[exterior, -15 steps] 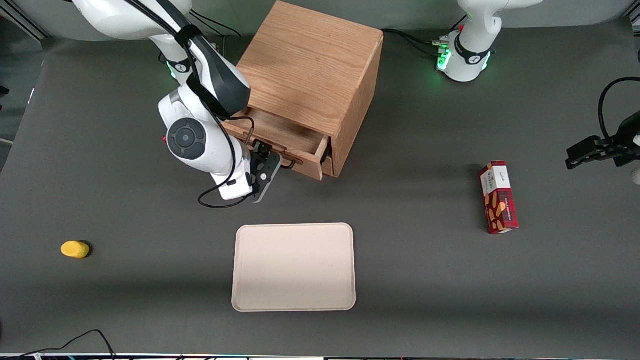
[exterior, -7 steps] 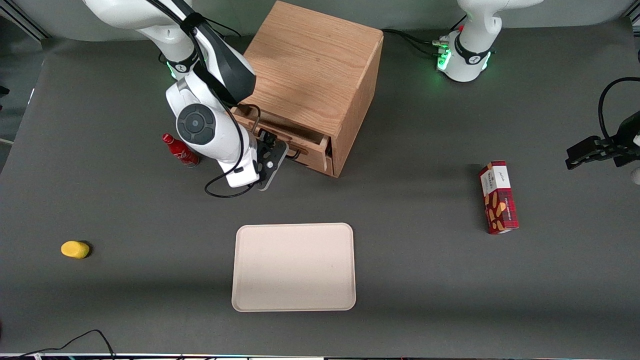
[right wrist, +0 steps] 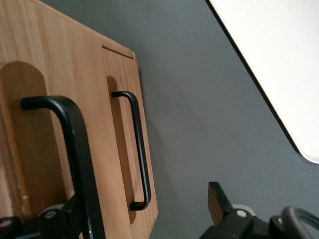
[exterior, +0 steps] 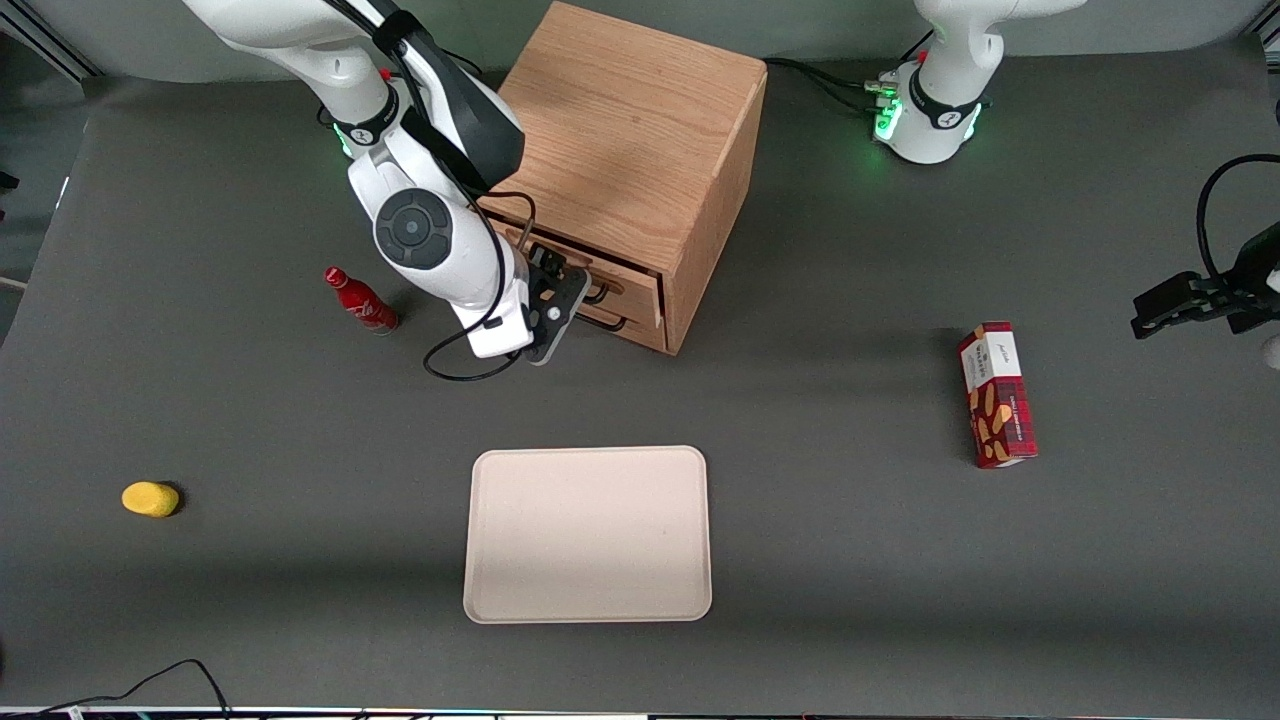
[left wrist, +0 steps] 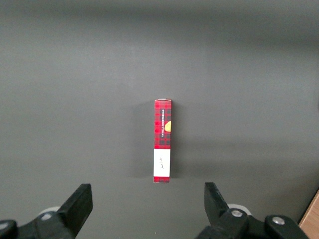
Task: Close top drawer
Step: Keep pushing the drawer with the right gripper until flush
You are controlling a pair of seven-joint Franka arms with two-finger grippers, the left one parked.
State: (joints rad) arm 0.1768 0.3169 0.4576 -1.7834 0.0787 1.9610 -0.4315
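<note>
The oak cabinet (exterior: pixel 620 130) stands at the back of the table. Its top drawer (exterior: pixel 625 276) sits pushed in, its front about level with the cabinet's front. The drawer's black wire handle (right wrist: pixel 75 159) runs close past one finger (right wrist: pixel 62 216) of my gripper (right wrist: pixel 144 214). The gripper (exterior: pixel 570 292) is open, right in front of the drawer, with its fingers wide apart; the second finger (right wrist: pixel 219 199) hangs over bare table. The lower drawer's black handle (right wrist: pixel 139 149) shows just below.
A beige tray (exterior: pixel 588 533) lies nearer the front camera than the cabinet. A red bottle (exterior: pixel 358 300) lies beside the working arm. A yellow object (exterior: pixel 150 498) lies toward the working arm's end, a red box (exterior: pixel 997 393) toward the parked arm's.
The top drawer slid from clearly pulled out into the cabinet, and my gripper moved with it toward the cabinet front. The arm's shift uncovered the red bottle.
</note>
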